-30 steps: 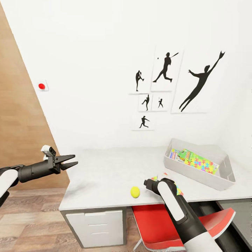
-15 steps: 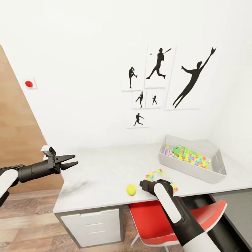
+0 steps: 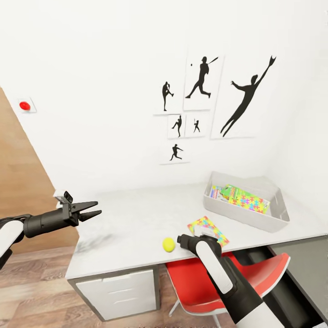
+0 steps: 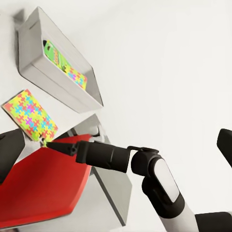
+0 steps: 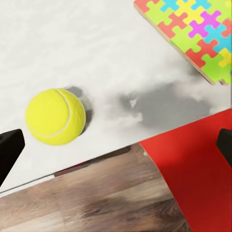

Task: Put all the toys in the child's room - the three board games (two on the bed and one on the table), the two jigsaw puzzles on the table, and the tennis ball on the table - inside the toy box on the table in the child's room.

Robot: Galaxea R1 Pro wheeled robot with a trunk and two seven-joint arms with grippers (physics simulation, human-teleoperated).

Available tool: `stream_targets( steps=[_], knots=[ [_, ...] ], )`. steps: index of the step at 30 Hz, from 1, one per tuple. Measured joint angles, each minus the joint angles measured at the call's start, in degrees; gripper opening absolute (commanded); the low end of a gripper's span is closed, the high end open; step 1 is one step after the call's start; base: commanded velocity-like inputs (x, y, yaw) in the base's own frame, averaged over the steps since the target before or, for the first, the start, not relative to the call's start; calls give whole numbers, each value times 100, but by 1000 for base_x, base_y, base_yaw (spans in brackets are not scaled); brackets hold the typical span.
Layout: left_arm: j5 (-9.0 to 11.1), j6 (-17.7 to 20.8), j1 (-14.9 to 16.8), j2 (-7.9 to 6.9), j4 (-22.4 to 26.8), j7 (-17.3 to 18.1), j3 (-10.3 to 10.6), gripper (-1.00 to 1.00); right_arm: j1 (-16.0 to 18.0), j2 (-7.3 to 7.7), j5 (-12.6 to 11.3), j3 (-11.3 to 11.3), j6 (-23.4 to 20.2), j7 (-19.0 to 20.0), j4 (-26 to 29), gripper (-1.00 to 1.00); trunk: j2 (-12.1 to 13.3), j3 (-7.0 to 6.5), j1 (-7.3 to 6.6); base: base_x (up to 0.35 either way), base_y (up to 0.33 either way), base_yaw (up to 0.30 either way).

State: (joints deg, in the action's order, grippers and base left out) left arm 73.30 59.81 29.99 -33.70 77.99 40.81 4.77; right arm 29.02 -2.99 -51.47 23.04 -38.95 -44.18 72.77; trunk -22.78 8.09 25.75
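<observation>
The right tool point(image 3: 182, 239) is wide apart and holds nothing. It hangs over the front edge of the bench point(image 3: 132, 223). The tennis ball point(image 3: 168, 244) sits just beside it, and the jigsaw puzzle point(image 3: 208, 229) lies flat on its other side, near the toy box point(image 3: 278, 218). A green game and a bright puzzle already lie in that box.

To do this step well, I think the tool should go down slowly, with one finger on each side of the ball, because a ball rolls away fast.

The left tool point(image 3: 91, 209) is apart too, far off from the toys.

Since a second ago the whole picture has slid, so the camera moved. The ball and puzzle stayed put.
</observation>
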Motion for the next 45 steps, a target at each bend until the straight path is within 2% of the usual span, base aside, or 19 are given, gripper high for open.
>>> stream_targets(
  steps=[12, 21, 34, 45],
  knots=[
    [0, 1, 0, 0, 2, -2, 0, 100, 0, 0, 0, 9, 3, 2, -5, 100, 0, 108, 0, 0, 167, -73],
    [1, 0, -1, 0, 0, 0, -1, 100, 1, 0, 0, 11, 11, 1, 4, 100, -1, 127, 0, 0, 74, -7],
    [1, -1, -3, -1, 2, 1, -2, 100, 2, -10, 1, 20, 11, 1, 10, 100, -1, 185, 0, 7, 11, 153],
    [0, 0, -1, 0, 0, 1, -1, 100, 2, -9, 0, 12, 11, 0, 0, 100, -1, 224, 0, 57, 31, 27]
  ],
)
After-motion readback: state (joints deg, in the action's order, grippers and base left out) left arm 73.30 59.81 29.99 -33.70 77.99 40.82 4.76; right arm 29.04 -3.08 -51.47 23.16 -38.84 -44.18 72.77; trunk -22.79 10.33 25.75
